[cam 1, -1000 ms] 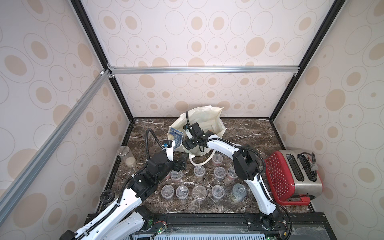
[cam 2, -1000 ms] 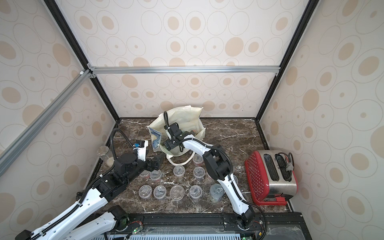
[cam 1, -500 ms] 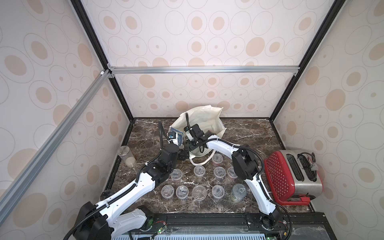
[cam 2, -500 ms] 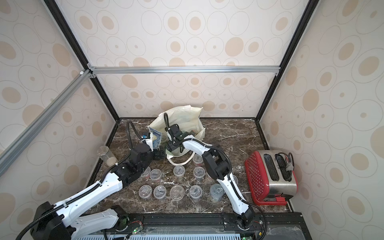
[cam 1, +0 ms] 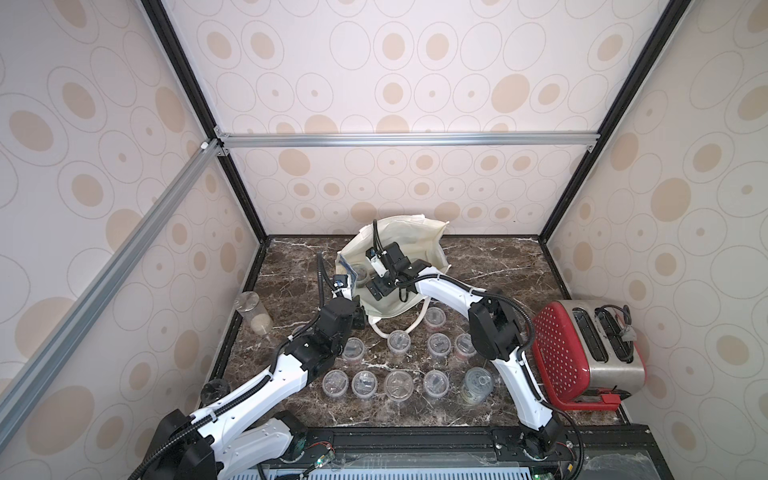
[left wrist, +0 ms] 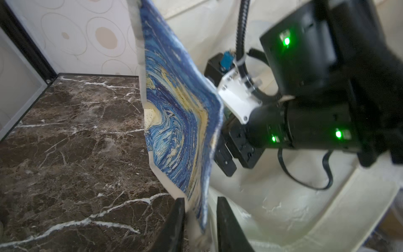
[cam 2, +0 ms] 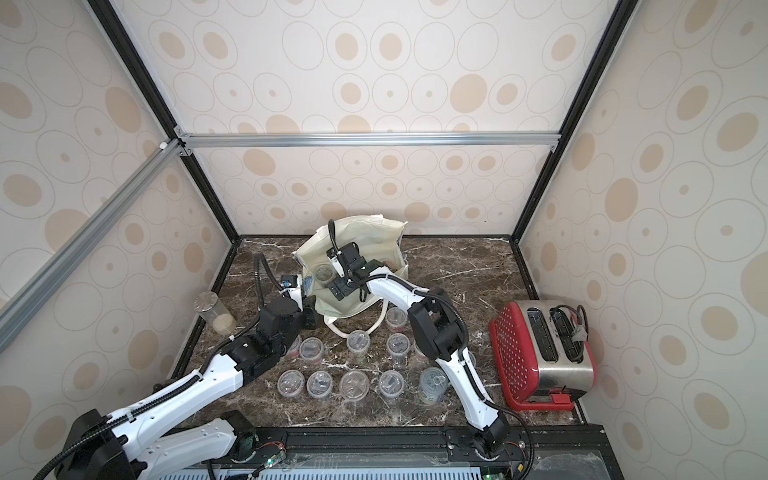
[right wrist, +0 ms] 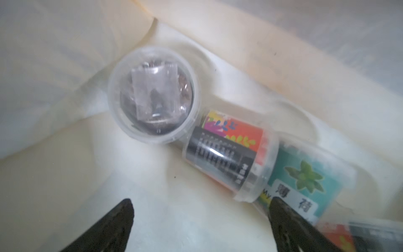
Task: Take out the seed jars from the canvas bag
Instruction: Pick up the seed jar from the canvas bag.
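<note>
L end effector (left wrist: 200,203) closed onto canvas bag (left wrist: 174,113), R end effector (right wrist: 201,201) open, jar (right wrist: 305,174) 薄荷

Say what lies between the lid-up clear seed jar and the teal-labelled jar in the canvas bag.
A clear plastic jar with a red-and-black label, lying on its side against the lid-up jar; right wrist view.

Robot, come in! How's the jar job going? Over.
Left gripper pinching the bag edge. Right gripper open inside bag, above jars. Jars bunched together, touching.
</note>
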Action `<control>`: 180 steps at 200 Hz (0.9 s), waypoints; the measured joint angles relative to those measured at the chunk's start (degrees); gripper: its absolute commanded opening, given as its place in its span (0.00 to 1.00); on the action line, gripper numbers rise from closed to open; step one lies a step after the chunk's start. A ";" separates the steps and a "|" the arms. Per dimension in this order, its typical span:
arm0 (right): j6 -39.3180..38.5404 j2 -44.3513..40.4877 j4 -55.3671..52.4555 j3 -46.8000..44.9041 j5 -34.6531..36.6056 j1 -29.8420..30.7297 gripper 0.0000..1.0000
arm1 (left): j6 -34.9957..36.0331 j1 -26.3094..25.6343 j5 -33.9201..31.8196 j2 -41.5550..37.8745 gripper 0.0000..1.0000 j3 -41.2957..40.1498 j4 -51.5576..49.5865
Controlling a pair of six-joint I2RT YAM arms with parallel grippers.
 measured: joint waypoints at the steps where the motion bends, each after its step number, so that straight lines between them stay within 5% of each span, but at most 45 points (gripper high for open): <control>1: 0.00 0.07 -0.13 0.17 0.02 0.00 1.00 | -0.09 0.00 0.09 -0.07 0.22 -0.04 0.00; 58: -0.90 5.57 -6.14 11.32 2.64 -0.09 0.95 | -2.54 0.17 4.68 -2.84 0.14 -3.41 0.42; 180: 5.86 10.67 -9.79 15.54 -2.56 -0.09 0.90 | -2.64 0.24 9.62 -5.25 0.14 -5.57 1.42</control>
